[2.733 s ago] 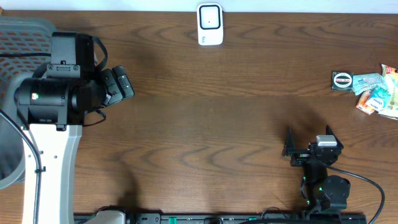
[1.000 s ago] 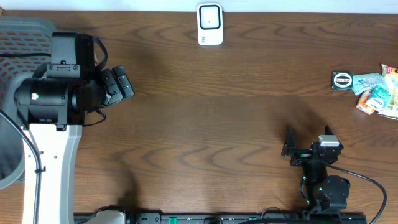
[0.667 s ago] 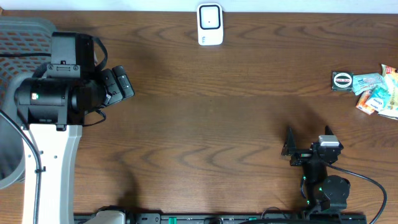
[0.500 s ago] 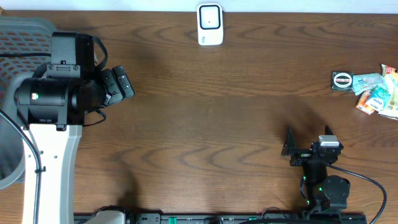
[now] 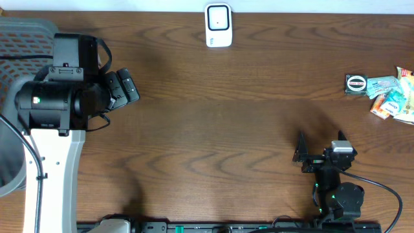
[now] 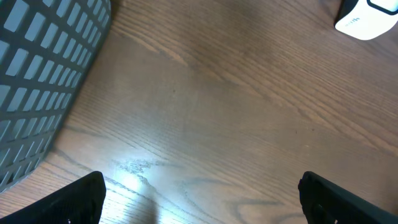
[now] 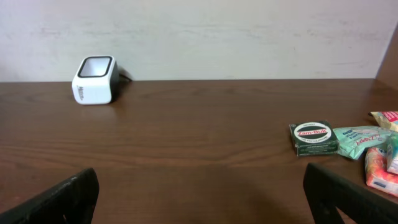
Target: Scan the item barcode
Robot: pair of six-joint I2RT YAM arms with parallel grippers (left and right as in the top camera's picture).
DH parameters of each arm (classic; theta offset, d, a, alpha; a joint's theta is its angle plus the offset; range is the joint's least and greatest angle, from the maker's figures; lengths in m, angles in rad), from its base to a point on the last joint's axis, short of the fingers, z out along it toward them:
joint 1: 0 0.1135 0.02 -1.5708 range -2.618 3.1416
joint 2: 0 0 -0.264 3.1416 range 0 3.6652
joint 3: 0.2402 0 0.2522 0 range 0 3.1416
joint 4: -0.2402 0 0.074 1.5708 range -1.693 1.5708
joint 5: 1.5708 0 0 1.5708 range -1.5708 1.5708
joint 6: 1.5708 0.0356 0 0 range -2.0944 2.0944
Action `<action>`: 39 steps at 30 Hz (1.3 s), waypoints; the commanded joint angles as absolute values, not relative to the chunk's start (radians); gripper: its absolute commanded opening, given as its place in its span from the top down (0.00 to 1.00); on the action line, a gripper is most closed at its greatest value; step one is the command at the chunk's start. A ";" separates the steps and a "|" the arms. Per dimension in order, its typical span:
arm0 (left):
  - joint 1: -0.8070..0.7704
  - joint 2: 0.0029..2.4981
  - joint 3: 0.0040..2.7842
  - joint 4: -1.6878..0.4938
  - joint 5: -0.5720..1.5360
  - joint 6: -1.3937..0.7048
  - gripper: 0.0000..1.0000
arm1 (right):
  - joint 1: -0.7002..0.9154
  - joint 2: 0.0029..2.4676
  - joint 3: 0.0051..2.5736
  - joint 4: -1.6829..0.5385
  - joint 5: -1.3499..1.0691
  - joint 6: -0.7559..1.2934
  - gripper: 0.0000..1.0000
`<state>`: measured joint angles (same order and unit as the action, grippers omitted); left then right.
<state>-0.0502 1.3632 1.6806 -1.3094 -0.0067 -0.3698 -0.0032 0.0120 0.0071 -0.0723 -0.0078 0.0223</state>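
A white barcode scanner [image 5: 218, 26] stands at the table's far edge; the right wrist view has it at the back left [image 7: 94, 79], and its corner shows in the left wrist view [image 6: 367, 18]. The items lie at the far right: a green tin [image 5: 356, 84] [image 7: 314, 138] and colourful packets [image 5: 391, 100] [image 7: 360, 149]. My left gripper [image 5: 129, 89] [image 6: 202, 202] hangs open over bare wood at the left, nothing between its fingers. My right gripper [image 5: 321, 144] [image 7: 202, 199] is open near the front right, empty, well short of the items.
A grey slotted basket [image 5: 26, 32] [image 6: 37, 81] sits at the left edge beside the left arm. A pale wall rises behind the table's far edge in the right wrist view. A cable [image 5: 381, 191] runs from the right arm's base.
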 commanded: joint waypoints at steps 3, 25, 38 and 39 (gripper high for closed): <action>-0.047 1.359 1.683 -1.313 -0.019 -0.382 0.02 | 0.004 0.005 0.005 -0.078 -0.006 0.029 0.01; -0.045 1.253 1.540 -1.327 -0.035 -0.355 0.02 | 0.004 0.005 0.005 -0.078 -0.006 0.029 0.01; -0.045 0.972 0.995 -0.776 0.269 -0.020 0.02 | 0.004 0.005 0.005 -0.078 -0.006 0.029 0.01; -0.045 0.946 0.955 -0.721 0.315 0.010 0.02 | 0.004 0.005 0.005 -0.077 -0.006 0.029 0.01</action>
